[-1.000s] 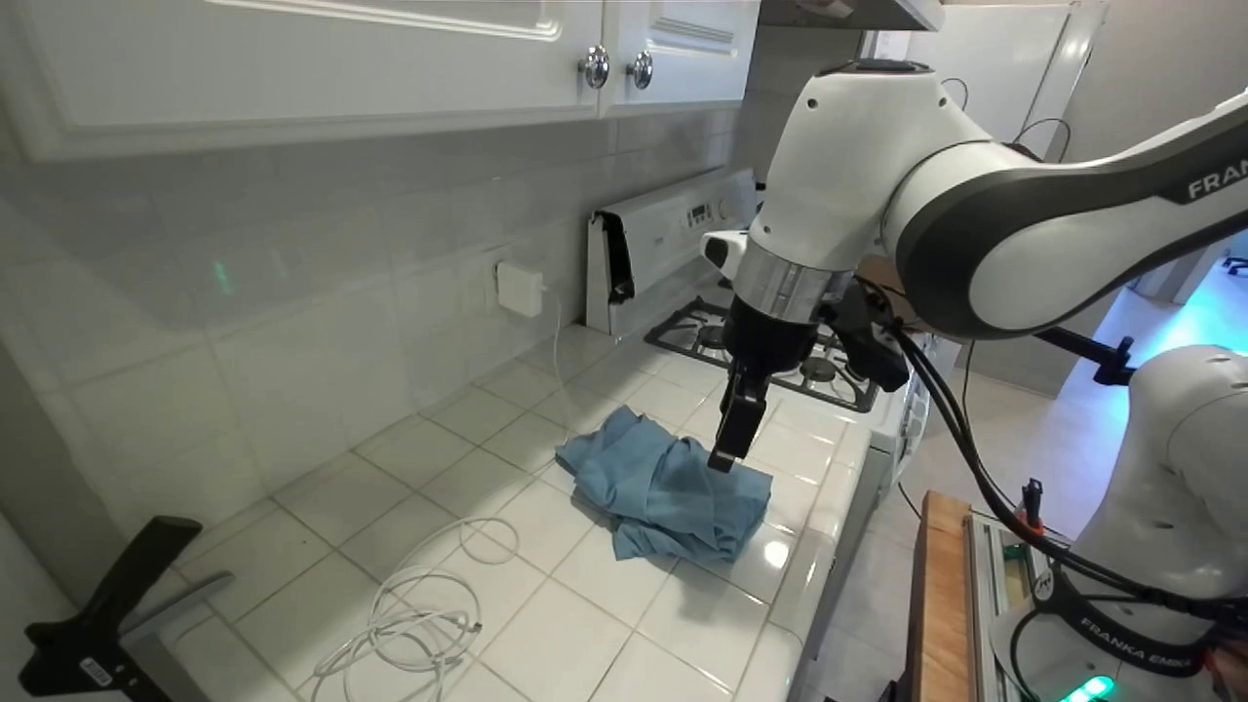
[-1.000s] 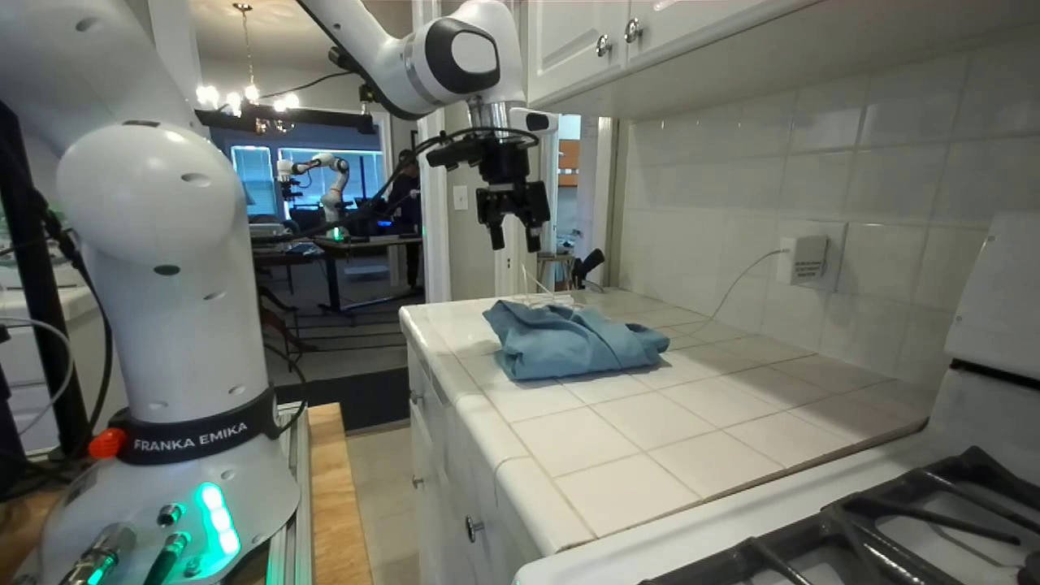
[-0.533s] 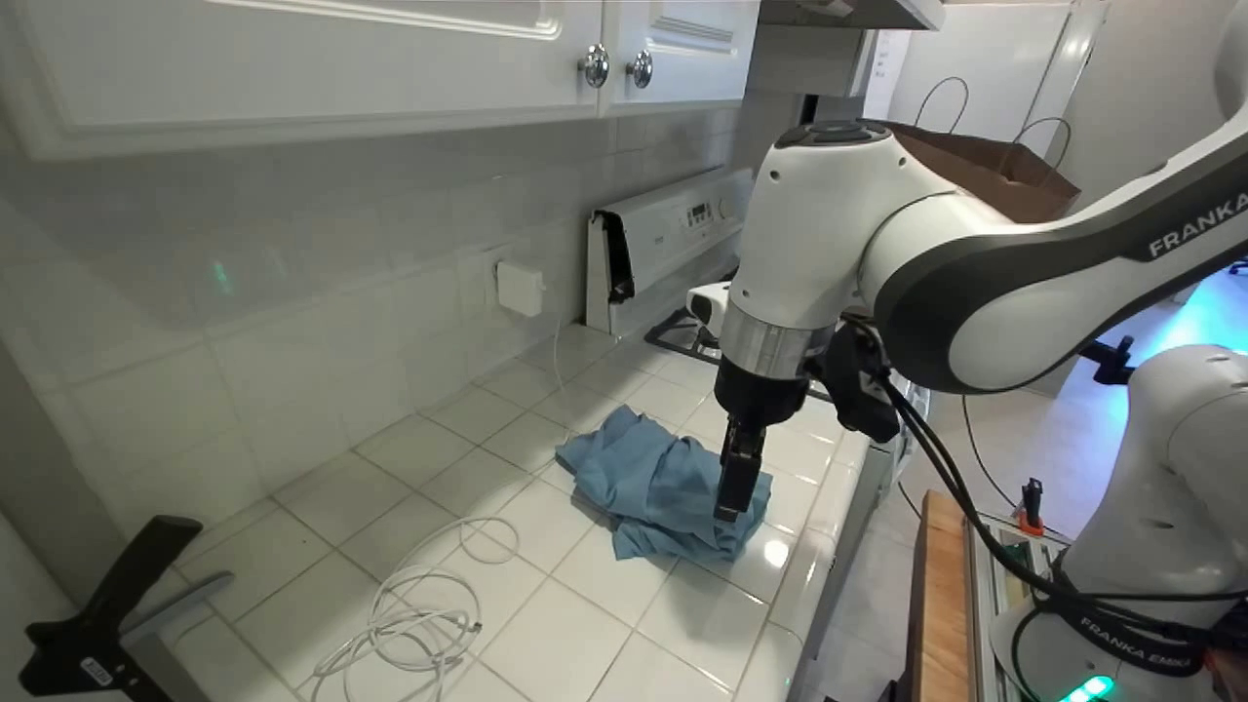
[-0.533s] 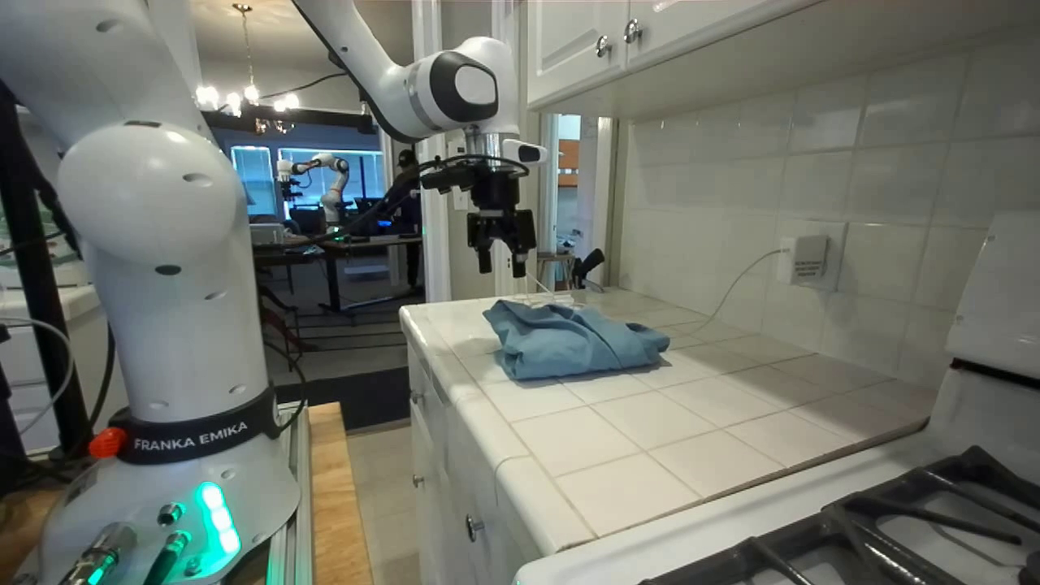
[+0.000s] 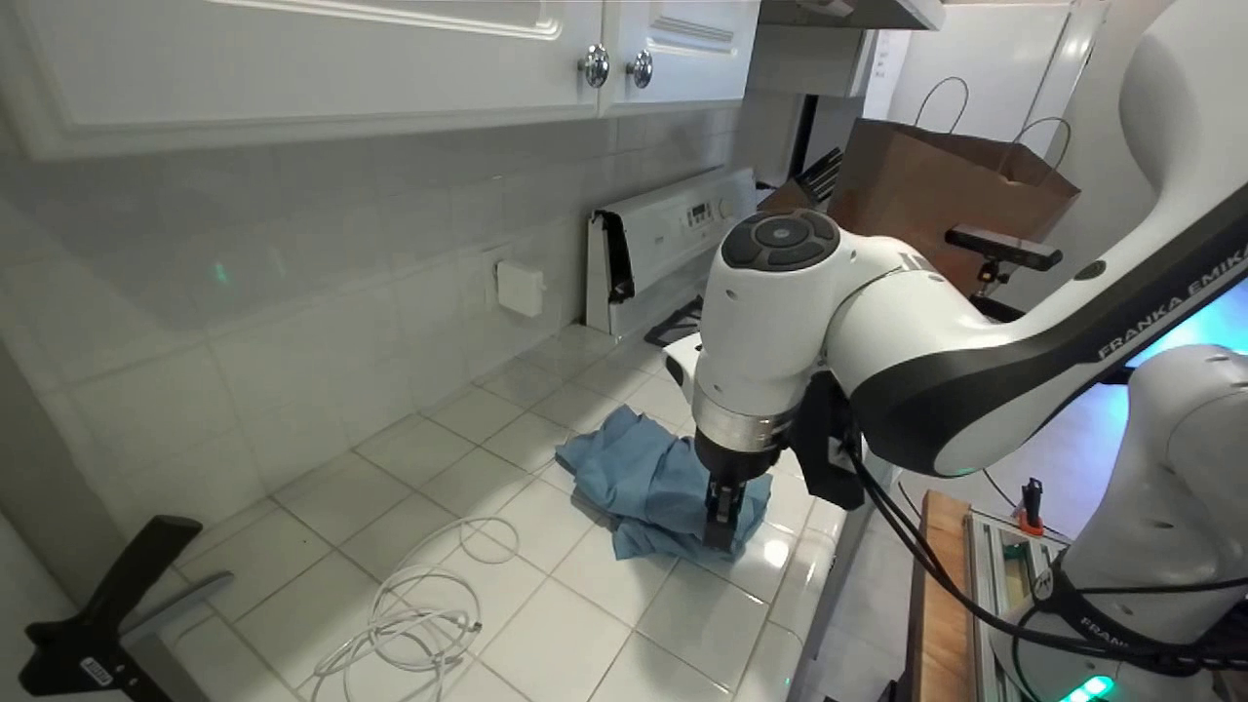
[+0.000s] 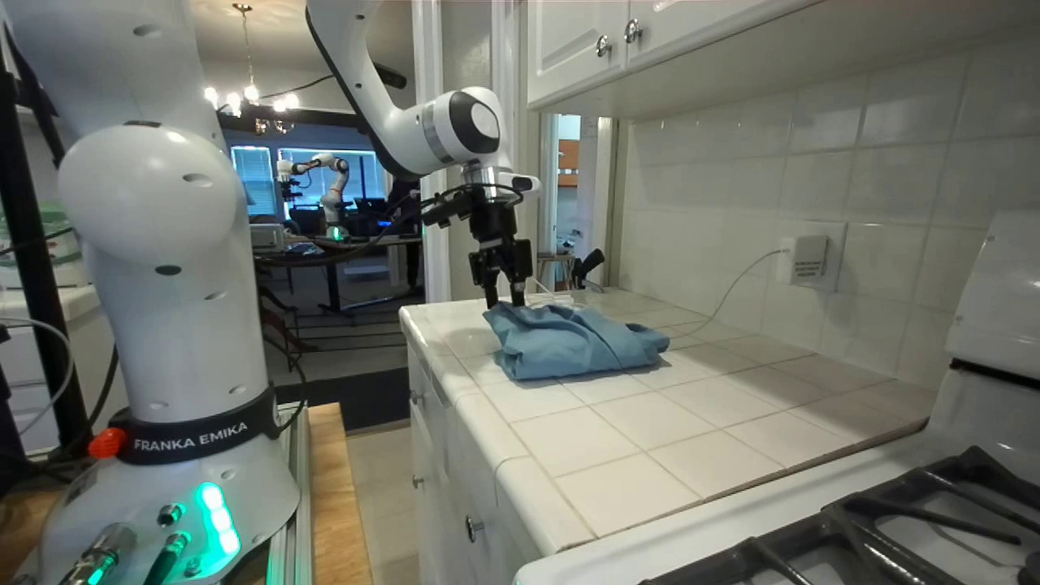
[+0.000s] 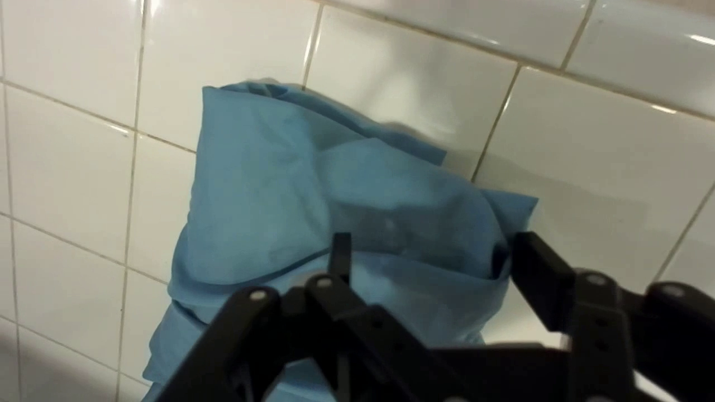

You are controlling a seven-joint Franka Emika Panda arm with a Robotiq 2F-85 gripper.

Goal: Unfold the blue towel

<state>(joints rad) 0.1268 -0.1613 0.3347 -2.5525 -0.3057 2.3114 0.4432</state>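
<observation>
The blue towel (image 5: pixel 629 473) lies rumpled and folded in a heap on the white tiled counter. It also shows in an exterior view (image 6: pixel 581 345) and fills much of the wrist view (image 7: pixel 257 190). My gripper (image 5: pixel 720 538) points down at the towel's end near the counter's front edge, and its fingers hide part of the cloth there. In an exterior view the gripper (image 6: pixel 504 301) has its two fingertips apart, at the height of the towel's top. In the wrist view the gripper (image 7: pixel 433 245) is open, with cloth showing between its fingers; contact cannot be told.
A coiled white cable (image 5: pixel 419 624) lies on the counter. A black-handled tool (image 5: pixel 107 614) stands at its end. A white plug (image 5: pixel 520 289) with a thin cord is on the tiled wall. A stove with black grates (image 6: pixel 918 528) adjoins the counter. Cupboards (image 5: pixel 341 68) hang above.
My gripper has moved down from well above the towel to its near-edge end, slightly toward the counter's front. The fingers stay apart. The towel has not moved.
</observation>
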